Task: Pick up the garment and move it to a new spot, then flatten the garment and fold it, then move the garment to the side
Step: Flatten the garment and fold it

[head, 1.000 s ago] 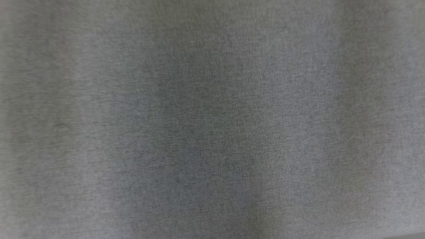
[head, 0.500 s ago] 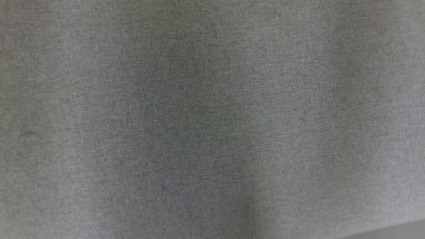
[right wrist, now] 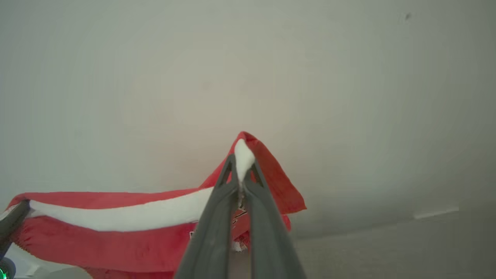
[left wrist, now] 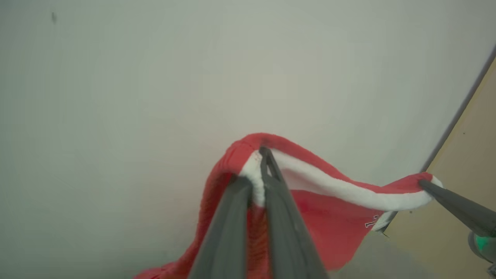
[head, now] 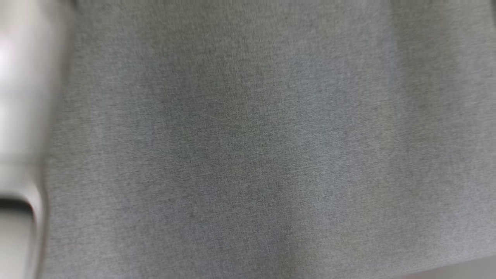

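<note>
Here, the red garment [left wrist: 333,224] hangs in the air, its white band [left wrist: 329,186] stretched lengthwise from the left gripper [left wrist: 257,170] to the right gripper [right wrist: 242,166], each pinched closed on one end.

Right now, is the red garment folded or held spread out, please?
Spread: the garment hangs by its white edge, stretched between left fingers and right fingers.

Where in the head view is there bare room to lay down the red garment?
The grey woven surface lies bare from the pale forearm at the left edge across to the right edge. It is crowded just along that left edge. The garment hangs between the left gripper and right gripper, both shut on its white band.
</note>
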Motion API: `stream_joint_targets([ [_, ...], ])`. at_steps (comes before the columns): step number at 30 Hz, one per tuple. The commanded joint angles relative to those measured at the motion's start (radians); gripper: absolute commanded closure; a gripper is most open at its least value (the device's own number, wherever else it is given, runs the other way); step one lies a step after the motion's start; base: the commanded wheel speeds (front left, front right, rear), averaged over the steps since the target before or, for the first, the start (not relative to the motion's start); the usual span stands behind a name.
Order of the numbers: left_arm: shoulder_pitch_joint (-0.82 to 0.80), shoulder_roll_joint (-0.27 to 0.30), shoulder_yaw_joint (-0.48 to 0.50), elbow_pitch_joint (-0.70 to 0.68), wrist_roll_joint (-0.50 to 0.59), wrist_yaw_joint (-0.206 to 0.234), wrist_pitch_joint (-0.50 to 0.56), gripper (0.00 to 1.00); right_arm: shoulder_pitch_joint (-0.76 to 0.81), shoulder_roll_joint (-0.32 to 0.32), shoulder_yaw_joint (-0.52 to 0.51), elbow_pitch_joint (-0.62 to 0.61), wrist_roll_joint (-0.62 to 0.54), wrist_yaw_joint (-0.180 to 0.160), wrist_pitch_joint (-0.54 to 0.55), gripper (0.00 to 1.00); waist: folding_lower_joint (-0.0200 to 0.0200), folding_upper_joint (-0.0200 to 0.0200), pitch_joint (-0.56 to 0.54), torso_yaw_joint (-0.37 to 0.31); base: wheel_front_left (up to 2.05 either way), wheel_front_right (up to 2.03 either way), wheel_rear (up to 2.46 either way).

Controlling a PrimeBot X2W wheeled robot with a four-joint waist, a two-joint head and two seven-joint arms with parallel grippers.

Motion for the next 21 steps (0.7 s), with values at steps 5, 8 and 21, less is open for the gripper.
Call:
stream_joint_targets([
  [5,0.352,0.055,0.007,-0.2,0.026,0.042,-0.017,1.0,0.342,-0.09,0.034,-0.195,0.086,-0.002,-0.047,1.0,0.0,0.0,-0.118,0.011,0.0,0.0,0.0],
  [8,0.553,0.064,0.029,-0.345,0.04,0.093,-0.017,1.0,0.525,-0.141,0.053,-0.29,0.104,-0.002,-0.068,1.0,0.0,0.0,-0.164,0.015,0.0,0.0,0.0],
  [21,1.306,0.057,0.081,-0.723,0.101,0.189,-0.018,1.0,1.225,-0.238,0.007,-0.517,0.157,-0.003,-0.113,1.0,0.0,0.0,-0.352,0.021,0.0,0.0,0.0],
])
